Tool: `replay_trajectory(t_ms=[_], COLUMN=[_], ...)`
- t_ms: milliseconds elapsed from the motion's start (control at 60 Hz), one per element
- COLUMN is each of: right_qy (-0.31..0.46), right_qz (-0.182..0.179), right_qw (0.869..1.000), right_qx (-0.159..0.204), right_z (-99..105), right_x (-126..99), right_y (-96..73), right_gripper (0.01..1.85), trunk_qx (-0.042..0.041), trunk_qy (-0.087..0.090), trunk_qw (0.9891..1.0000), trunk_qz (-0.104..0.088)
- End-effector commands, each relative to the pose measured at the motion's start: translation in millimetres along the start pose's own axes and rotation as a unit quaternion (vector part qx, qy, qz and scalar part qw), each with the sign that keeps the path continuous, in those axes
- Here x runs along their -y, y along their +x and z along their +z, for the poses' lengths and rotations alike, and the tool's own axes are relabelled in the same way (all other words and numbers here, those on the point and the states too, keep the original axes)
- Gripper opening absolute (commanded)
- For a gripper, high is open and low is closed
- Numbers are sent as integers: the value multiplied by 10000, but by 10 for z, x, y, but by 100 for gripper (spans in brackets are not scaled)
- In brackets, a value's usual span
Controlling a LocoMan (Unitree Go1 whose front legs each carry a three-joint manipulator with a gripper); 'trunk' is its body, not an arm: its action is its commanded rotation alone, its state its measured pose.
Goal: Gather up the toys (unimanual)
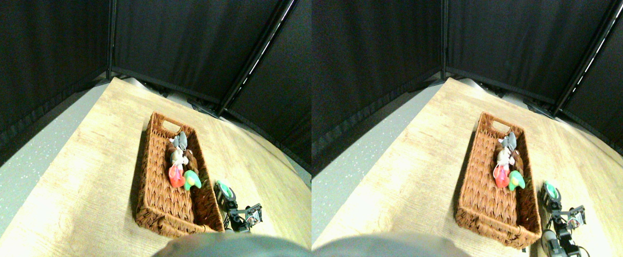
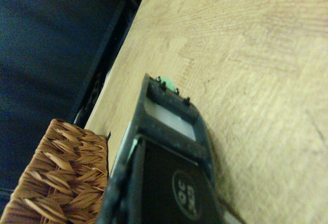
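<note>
Jaws of the right gripper [image 1: 225,191] were closed on a green toy [image 1: 223,188], seen from the stereo pair view as a green lump at the tip of the black manipulator. From the wrist view only a sliver of green [image 2: 164,84] showed past the far end of the dark jaw frame [image 2: 171,116]; the gap between the jaws itself was not visible there. The gripper sat just beside the right long wall of the wicker basket [image 1: 153,176], outside it, over the wooden table [image 1: 76,176], near the table's front right part. Whether the toy touched the table could not be judged.

The basket lay lengthwise on the table, its handle cut-out at the far end. Inside, along the right wall, a cluster of toys: a grey toy [image 1: 181,140] farthest back, a white toy [image 1: 176,156] with a brown toy [image 1: 190,159] next to it, then a red-pink toy [image 1: 175,177] and a second green toy [image 1: 191,180] touching each other nearest the front. The basket's left portion and front end showed bare weave. Black curtains [image 1: 38,59] closed off the table's far edges.
</note>
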Motion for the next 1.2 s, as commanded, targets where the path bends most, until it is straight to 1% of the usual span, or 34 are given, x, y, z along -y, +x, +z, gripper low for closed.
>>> replay_trajectory(t_ms=[17, 67, 100, 117, 150, 217, 267, 300, 333, 367, 400, 417, 450, 483, 500, 533, 550, 583, 683, 717, 750, 800, 833, 867, 950, 1000, 1033, 1067, 1133, 1200], right_qy=[52, 164, 11, 11, -90, -224, -341, -398, -461, -688, -798, -798, -784, -739, -739, -779, -691, -856, -903, -947, -1018, -1216, -1219, -1279, -1399, -1464, -1467, -1372, -1404, -1330], right_qz=[26, 160, 324, 324, 485, 505, 654, 689, 786, 865, 972, 972, 1005, 1162, 1162, 1301, 1304, 1420, 1530, 1534, 1513, 1518, 1502, 1546, 1529, 1548, 1536, 1544, 1565, 1558], right_qw=[10000, 9997, 9995, 9995, 9987, 9985, 9972, 9968, 9957, 9937, 9917, 9917, 9912, 9893, 9893, 9868, 9874, 9840, 9811, 9809, 9808, 9774, 9772, 9752, 9732, 9700, 9697, 9689, 9671, 9634], right_qx=[46, 6, 6, 6, -84, 42, -86, -91, -158, -188, -269, -269, -357, -480, -480, -562, -562, -647, -771, -732, -686, -827, -872, -935, -992, -1169, -1206, -1363, -1436, -1729], right_z=[-20, -12, -5, -5, 5, 15, 14, 14, 5, -13, -36, -36, -61, -100, -100, -131, -148, -179, -254, -272, -309, -367, -385, -430, -516, -579, -601, -643, -702, -783], right_x=[-63, -116, -147, -147, -179, -257, -357, -396, -483, -586, -680, -680, -770, -853, -853, -935, -977, -1053, -1212, -1238, -1285, -1349, -1371, -1404, -1454, -1487, -1494, -1501, -1506, -1508], right_y=[-28, -31, -36, -36, -37, -80, -115, -129, -169, -233, -288, -288, -335, -375, -375, -424, -455, -500, -589, -605, -632, -650, -664, -689, -746, -774, -787, -809, -853, -902], right_gripper=[9, 6, 6, 6, 6, 6, 6, 7, 7, 8, 6, 6, 6, 6, 6, 6, 6, 6, 8, 10, 7, 10, 10, 10, 8, 9, 10, 10, 9, 9], trunk_qx=[-114, -102, -91, -90, -86, -64, -50, -14, -5, -1, 26, 35, 45, 61, 61, 92, 95, 109, 144, 160, 174, 190, 223, 238, 256, 265, 271, 277, 288, 299], trunk_qy=[-31, -26, -32, -28, -25, -19, -24, -41, -51, -59, -83, -90, -106, -131, -131, -173, -180, -217, -323, -358, -396, -445, -493, -518, -602, -650, -685, -708, -769, -833], trunk_qw=[9999, 9999, 10000, 10000, 10000, 10000, 10000, 10000, 10000, 10000, 10000, 10000, 9999, 9999, 9999, 9998, 9998, 9997, 9994, 9992, 9990, 9988, 9985, 9983, 9978, 9974, 9971, 9969, 9964, 9958], trunk_qz=[50, 32, 26, 21, 19, 3, -3, -8, -6, -4, 3, 3, 3, 9, 9, 13, 15, 27, 61, 64, 66, 71, 87, 93, 123, 140, 161, 179, 213, 244])
